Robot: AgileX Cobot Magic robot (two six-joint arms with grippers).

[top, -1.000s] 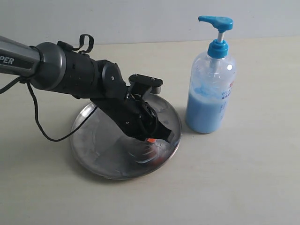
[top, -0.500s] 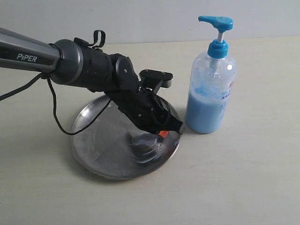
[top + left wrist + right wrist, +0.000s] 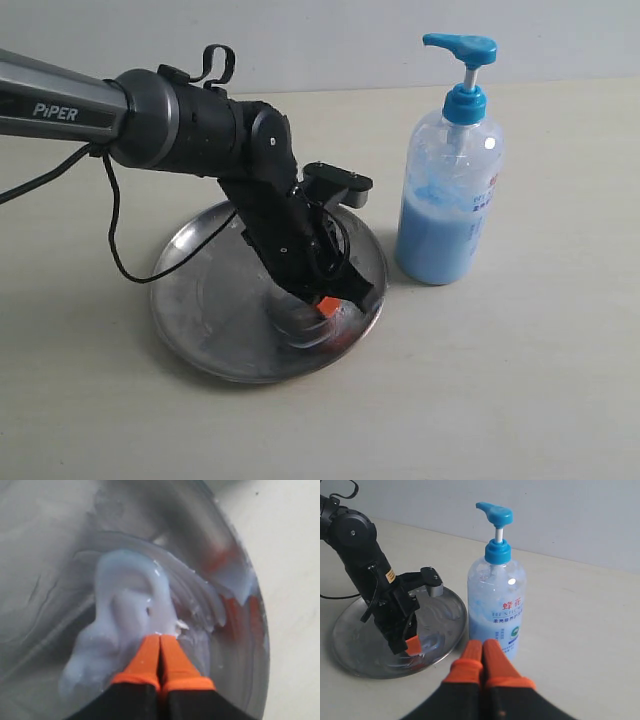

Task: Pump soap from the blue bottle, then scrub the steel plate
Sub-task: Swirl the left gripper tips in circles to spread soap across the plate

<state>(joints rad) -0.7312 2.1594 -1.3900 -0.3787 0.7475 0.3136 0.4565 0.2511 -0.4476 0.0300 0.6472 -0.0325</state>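
Note:
The steel plate point(image 3: 200, 290) lies on the table, left of the blue bottle point(image 3: 447, 190). My left gripper point(image 3: 330, 308) is shut, its orange fingertips pressed together and down on the plate's right inner part, amid the smeared light blue soap point(image 3: 125, 605). In the left wrist view the left gripper point(image 3: 160, 638) touches the soap smear near the plate's rim point(image 3: 260, 630). My right gripper point(image 3: 483, 645) is shut on nothing and hangs high above the table, well away from the blue bottle point(image 3: 497, 600). The right wrist view also shows the plate point(image 3: 355, 640) and the left gripper point(image 3: 412, 645).
A black cable point(image 3: 115, 250) hangs from the left arm over the plate's left side. A pale wall point(image 3: 320, 40) bounds the beige table point(image 3: 520, 380) at the back.
The left gripper has swung over the plate, first toward the far right rim, then back toward the near right part, smearing soap. The bottle has not moved.

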